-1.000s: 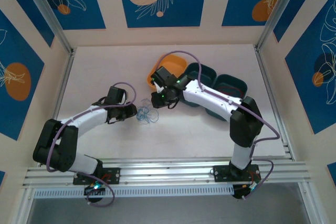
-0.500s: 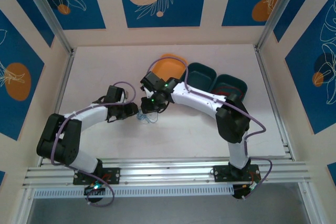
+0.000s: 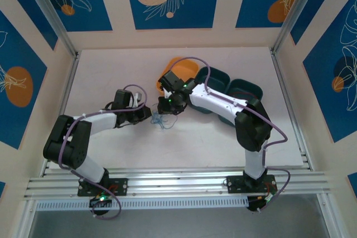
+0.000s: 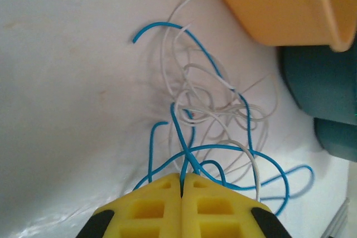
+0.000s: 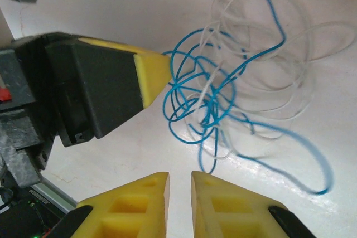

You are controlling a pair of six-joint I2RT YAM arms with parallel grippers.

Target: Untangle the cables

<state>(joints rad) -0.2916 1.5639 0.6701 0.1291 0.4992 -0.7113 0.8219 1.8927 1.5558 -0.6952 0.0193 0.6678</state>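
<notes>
orange tray: sits at the back of the white table, partly under the right arm. Its inside is mostly hidden.
orange tray, left wrist view: one whitish cable end runs up against its outer wall.
teal trays: two stand in a row to the right of the orange one, the first beside it and the second further right. Their insides are too dark to tell what they hold.
cables: a loose knot of blue and whitish wire lies on the bare table, outside every tray, just in front of the orange one and between the two grippers.
cables, top view: a small bluish tangle.
left gripper: its yellow fingers are pressed together, with no gap along the seam. Strands of the blue cable run straight into that seam, pinched at the tips.
right gripper: its yellow fingers stand a narrow slit apart with nothing between them. They hover just short of the tangle, a blue end lying close ahead of one tip.
grippers together: they face each other across the knot, the left one's tip touching the blue loops.
</notes>
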